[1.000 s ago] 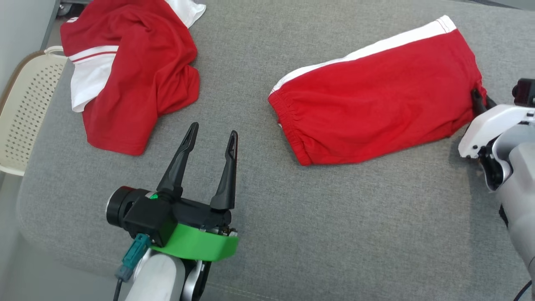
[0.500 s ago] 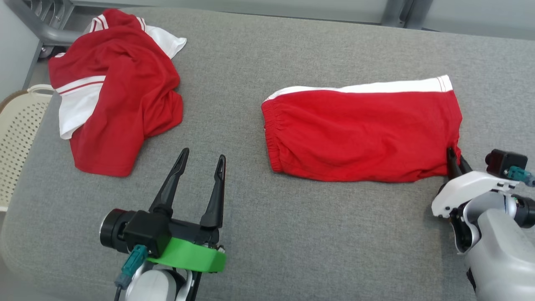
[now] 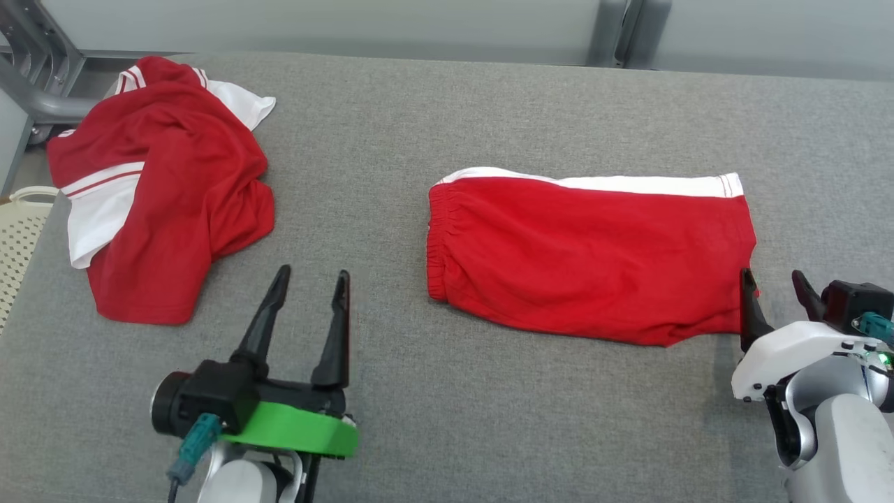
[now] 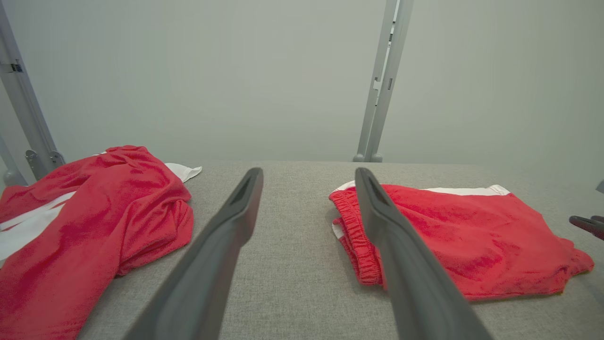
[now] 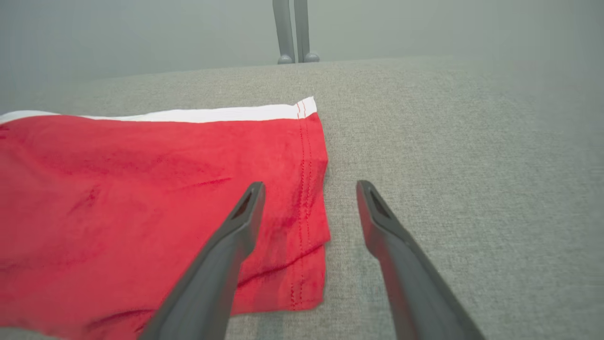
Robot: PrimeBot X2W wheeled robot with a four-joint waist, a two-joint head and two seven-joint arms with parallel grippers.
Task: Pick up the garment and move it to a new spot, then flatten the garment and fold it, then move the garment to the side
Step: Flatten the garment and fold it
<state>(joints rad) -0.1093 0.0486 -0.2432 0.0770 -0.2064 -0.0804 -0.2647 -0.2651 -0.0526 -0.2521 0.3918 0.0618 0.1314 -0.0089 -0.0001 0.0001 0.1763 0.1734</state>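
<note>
We are seeing folded red garment (image 3: pixel 587 258) lying flat on grey bench (image 3: pixel 489 419), right of centre. Right gripper (image 3: pixel 772 276) is hovering at its right hem, jaws apart, empty. Left gripper (image 3: pixel 312 272) jaws are gaping, empty.

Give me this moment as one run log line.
left end effector: open, empty | right end effector: open at hem of folded red shorts | crumpled red garment: far left, untouched
</note>
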